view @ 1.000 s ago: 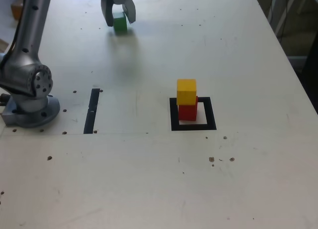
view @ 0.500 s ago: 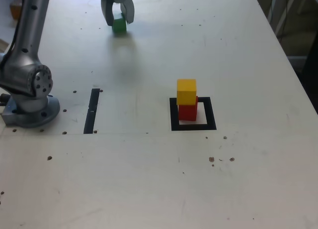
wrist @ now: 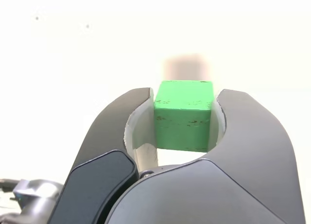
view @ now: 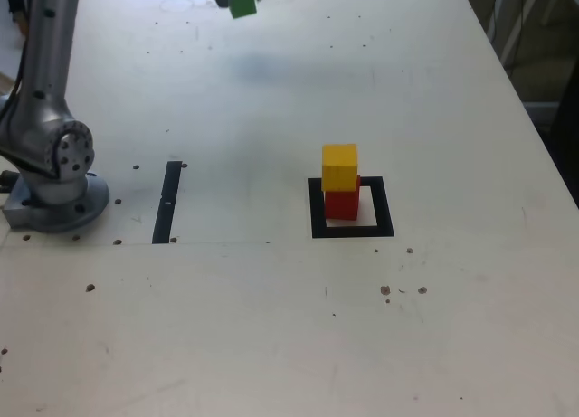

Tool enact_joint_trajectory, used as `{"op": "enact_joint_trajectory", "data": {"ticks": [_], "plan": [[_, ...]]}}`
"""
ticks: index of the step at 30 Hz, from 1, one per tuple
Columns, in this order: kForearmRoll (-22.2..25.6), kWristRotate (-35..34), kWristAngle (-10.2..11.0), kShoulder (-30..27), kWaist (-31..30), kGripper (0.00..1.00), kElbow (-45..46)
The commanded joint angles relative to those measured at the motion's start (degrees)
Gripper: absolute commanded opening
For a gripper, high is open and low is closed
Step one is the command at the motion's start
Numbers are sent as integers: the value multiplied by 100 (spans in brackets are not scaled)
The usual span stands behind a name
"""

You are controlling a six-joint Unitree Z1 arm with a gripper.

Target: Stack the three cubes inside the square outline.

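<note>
Exterior view: here's the arm (view: 50,82), rising from its base (view: 56,204) at the exterior view's left and running up toward the top edge!
Gripper: up at the top edge of the exterior view, this gripper (wrist: 184,114) hangs over the far side of the table (view: 452,299), its upper part cut off by the frame.
Jaws: pinched on the green cube, one finger on each side, and the wrist view shows it beautifully!
Green cube: the green cube (wrist: 183,127) is off the tabletop, its lower end poking out below the fingers in the exterior view.
Yellow cube: the yellow cube (view: 339,167) sits on top of the red one, what a perch!
Red cube: the red cube (view: 342,205) stands inside the square outline (view: 384,207), toward its left side in the exterior view.
Black strip: the strip (view: 166,203) lies between the arm's base and the stack.
</note>
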Motion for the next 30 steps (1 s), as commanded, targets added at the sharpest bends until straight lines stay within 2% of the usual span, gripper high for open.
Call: {"op": "enact_joint_trajectory", "data": {"ticks": [1,8,18,23,30], "plan": [[144,-71,-20,-278,-254,1,-35],[449,-687,53,-916,-1669,1,402],[659,-1811,278,-1116,-3517,1,600],[708,-2289,181,-1107,-4126,1,539],[744,-2800,38,-1077,-4669,1,488]]}}
